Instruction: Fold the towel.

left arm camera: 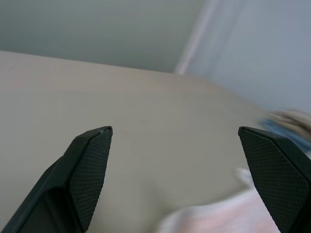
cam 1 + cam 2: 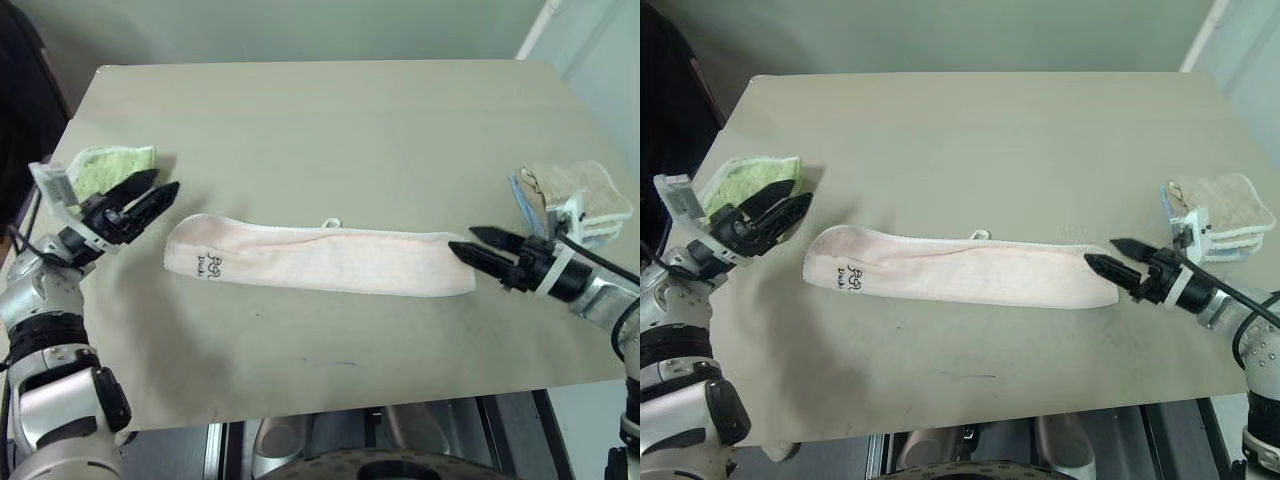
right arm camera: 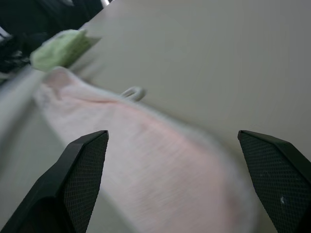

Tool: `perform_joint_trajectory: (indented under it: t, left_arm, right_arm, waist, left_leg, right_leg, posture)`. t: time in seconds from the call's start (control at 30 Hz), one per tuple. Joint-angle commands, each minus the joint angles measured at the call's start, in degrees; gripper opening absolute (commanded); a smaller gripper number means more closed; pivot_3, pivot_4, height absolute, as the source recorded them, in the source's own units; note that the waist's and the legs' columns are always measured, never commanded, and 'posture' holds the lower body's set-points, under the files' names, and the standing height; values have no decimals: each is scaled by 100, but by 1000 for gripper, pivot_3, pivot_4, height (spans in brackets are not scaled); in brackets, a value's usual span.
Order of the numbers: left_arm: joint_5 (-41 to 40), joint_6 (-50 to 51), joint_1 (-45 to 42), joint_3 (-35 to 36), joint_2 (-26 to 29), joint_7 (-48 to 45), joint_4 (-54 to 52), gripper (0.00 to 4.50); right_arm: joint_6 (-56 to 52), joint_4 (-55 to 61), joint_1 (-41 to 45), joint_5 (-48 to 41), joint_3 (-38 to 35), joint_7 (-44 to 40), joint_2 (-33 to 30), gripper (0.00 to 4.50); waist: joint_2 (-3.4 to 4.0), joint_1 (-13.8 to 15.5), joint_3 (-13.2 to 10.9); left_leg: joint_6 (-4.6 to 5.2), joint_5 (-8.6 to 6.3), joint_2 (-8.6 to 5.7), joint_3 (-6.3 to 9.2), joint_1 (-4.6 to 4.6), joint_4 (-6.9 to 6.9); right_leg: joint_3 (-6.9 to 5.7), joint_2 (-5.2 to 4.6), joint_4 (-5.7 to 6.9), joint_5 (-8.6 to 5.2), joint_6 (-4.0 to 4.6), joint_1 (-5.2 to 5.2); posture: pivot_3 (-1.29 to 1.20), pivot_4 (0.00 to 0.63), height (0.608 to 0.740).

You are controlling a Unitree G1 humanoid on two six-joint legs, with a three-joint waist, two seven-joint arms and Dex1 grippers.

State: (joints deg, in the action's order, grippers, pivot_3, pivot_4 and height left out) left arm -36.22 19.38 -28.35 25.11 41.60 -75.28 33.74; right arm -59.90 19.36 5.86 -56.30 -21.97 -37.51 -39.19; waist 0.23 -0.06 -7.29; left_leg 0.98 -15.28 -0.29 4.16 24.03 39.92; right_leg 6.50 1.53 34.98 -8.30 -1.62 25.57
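The pale pink towel (image 2: pixel 320 258) lies on the table as a long folded strip running left to right, its small loop tab (image 2: pixel 331 223) on the far edge and a dark mark (image 2: pixel 212 264) near its left end. My left gripper (image 2: pixel 150 194) hovers open just above and left of the towel's left end, apart from it. At the towel's right end my right gripper (image 2: pixel 472 241) is open, its fingertips close to the cloth with nothing between them. The right wrist view looks along the pink towel (image 3: pixel 160 160) between the spread fingers.
A green terry towel (image 2: pixel 108 166) lies folded at the table's left edge, behind my left gripper. A beige and light-blue stack of towels (image 2: pixel 580 195) sits at the right edge behind my right arm. The beige table (image 2: pixel 350 120) stretches bare beyond the towel.
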Motion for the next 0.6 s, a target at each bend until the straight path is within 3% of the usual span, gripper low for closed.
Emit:
perform_joint_trajectory:
  t: [0.03, 0.2, 0.37, 0.6]
  left_arm:
    - [-402, 602, 298, -400, -228, -210, -1359, 4481]
    - [-366, 607, 702, -888, -469, -294, -2294, 4481]
    - [-61, 88, 971, -1502, -808, -512, -2705, 4481]
    - [196, -442, 1023, -1913, -1100, -613, -2606, 4481]
  right_arm:
    - [-862, 57, 67, -1376, -479, 877, 177, 4500]
    - [-1149, -300, -69, -3242, -628, 2086, 142, 4500]
    - [-568, -218, -1150, -5190, -379, 3263, -70, 4500]
    - [44, 74, -2095, -5670, 108, 3853, 22, 4500]
  waist:
    - [0, -4, 0]
    - [-1, -3, 0]
    - [3, 35, 0]
    - [-1, 35, 1]
  left_leg:
    - [0, -1, -1, 0, 0, 0]
    - [-4, -10, 1, 2, 0, -1]
    - [1, -19, 6, 7, -1, -22]
    - [5, -53, 7, 6, -1, -18]
  right_leg:
    - [1, 0, 0, -1, -1, 1]
    - [4, 0, 5, -16, -6, 7]
    - [4, 4, 7, -46, -13, 4]
    - [2, 3, 3, -81, -47, 0]
  posture:
    - [0, 150, 740]
    - [0, 150, 740]
    - [0, 150, 740]
    - [0, 150, 740]
